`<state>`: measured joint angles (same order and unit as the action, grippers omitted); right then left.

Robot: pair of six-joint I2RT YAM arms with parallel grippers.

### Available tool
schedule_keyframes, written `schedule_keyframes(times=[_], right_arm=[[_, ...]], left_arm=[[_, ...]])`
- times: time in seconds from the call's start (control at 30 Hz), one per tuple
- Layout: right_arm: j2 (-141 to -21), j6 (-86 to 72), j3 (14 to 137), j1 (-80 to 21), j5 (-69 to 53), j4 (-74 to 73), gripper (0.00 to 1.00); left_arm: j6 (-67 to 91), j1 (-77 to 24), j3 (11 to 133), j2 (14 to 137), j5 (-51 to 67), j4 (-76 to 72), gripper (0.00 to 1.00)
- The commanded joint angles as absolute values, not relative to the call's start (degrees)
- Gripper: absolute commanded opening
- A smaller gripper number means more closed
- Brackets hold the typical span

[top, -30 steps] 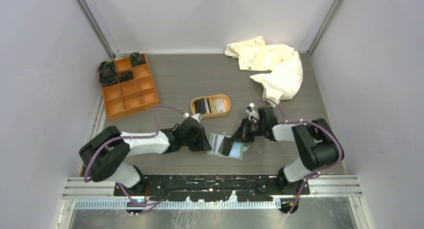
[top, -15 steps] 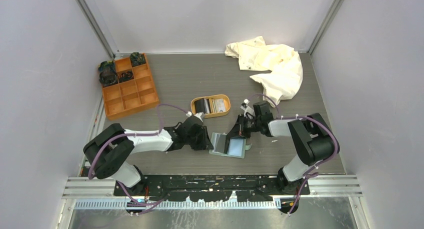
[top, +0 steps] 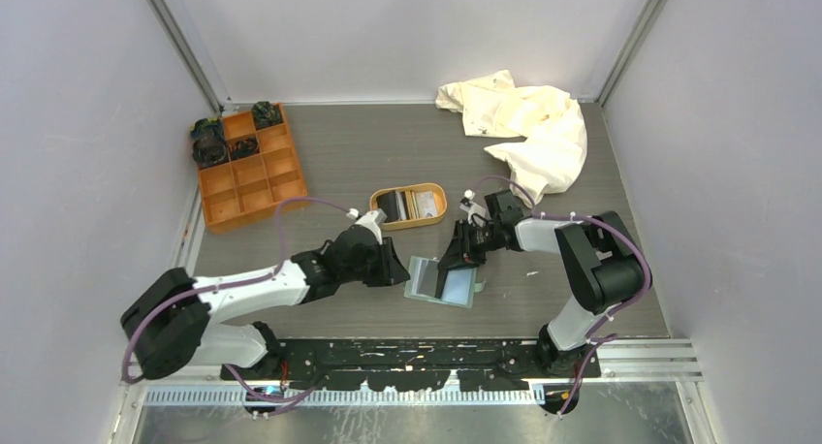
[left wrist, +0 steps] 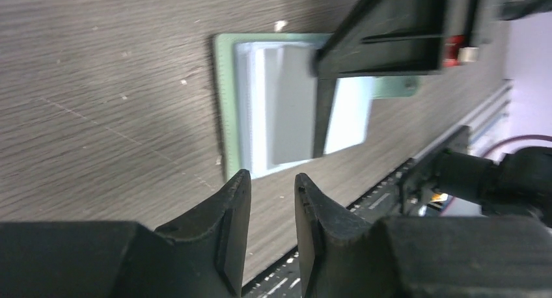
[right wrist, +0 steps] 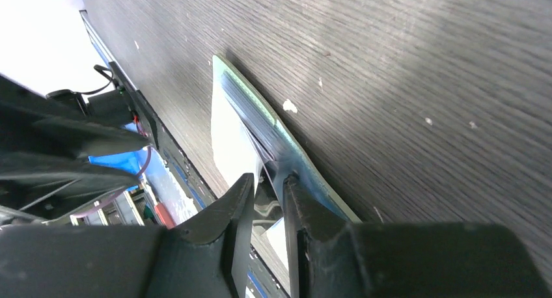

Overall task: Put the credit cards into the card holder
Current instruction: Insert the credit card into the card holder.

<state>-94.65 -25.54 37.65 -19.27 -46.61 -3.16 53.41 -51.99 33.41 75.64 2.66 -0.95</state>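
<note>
Right arm (top: 543,234) leftward; one card holder (top: 417,277)

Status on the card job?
Left gripper open, empty, beside holder. Right gripper at holder, grip unclear. More cards in tray. No obstruction seen.

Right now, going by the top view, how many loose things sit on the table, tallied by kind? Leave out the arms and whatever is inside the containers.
Orange compartment box: 1
Oval tan tray: 1
Sage-green card holder: 1
Cream cloth: 1
Total: 4
</note>
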Motion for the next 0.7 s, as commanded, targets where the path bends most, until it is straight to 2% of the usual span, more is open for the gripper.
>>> schedule_keyframes(times=[0.0,0.2,0.4,0.67], right_arm=[[-94.81,-23.38,40.08,-19.13,-47.79,-5.01,0.29],[-95.49,-23.73,40.46,-19.16,-48.16,-5.05,0.30],[-95.49,-23.75,40.50,-19.20,-48.01,-5.15,0.30],[-95.61,-23.30,40.93,-19.16,-47.57,-6.03,0.30]], left_arm=[[51.81,-53.55,32.19,68.74,0.51,-5.90,0.33],[50.39,-62.04,36.59,72.41,-5.28,-10.35,0.32],[47.55,-68.34,47.37,82.08,-13.43,-1.99,0.31],[46.71,-70.20,61.73,96.03,-13.76,11.04,0.28]])
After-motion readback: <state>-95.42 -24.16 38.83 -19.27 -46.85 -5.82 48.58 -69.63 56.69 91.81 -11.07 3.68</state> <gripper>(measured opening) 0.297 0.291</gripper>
